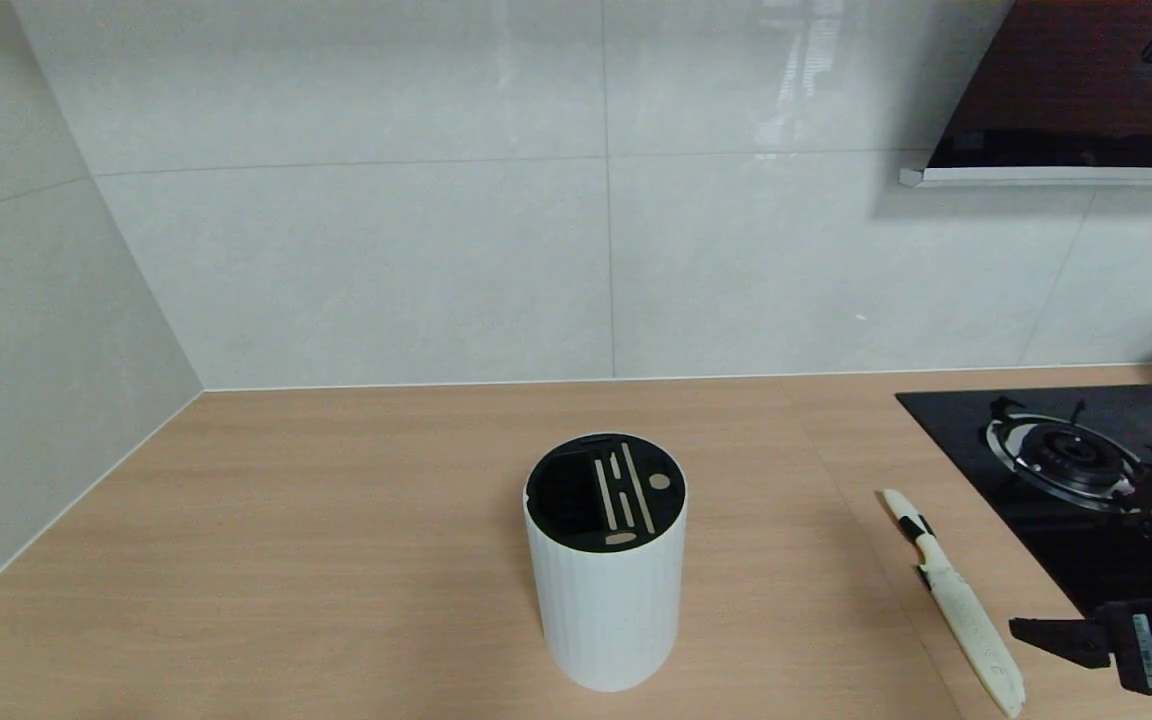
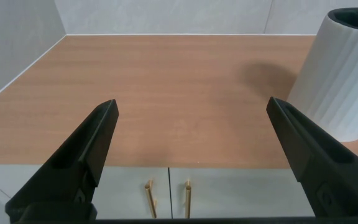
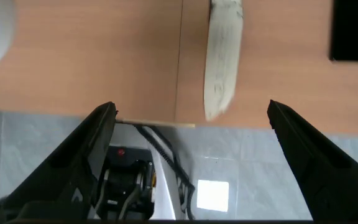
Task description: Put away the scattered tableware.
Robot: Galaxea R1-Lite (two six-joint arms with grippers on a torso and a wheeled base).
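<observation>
A white ribbed tableware holder (image 1: 604, 570) with a black slotted top stands upright mid-counter; its side also appears in the left wrist view (image 2: 340, 68). To its right, a white knife (image 1: 951, 595) with a black band lies flat near the counter's front edge. My right gripper (image 1: 1036, 632) sits just right of the knife's near end. In the right wrist view this right gripper (image 3: 191, 111) is open over the counter's front edge, with the knife (image 3: 222, 56) just beyond the gap. My left gripper (image 2: 191, 107) is open and empty, in front of the counter, left of the holder.
A black gas hob (image 1: 1066, 470) with a burner occupies the right end of the wooden counter (image 1: 336, 520). A range hood (image 1: 1076, 100) hangs above it. Tiled walls close the back and left. Cabinet doors with gold handles (image 2: 166, 196) sit below the counter edge.
</observation>
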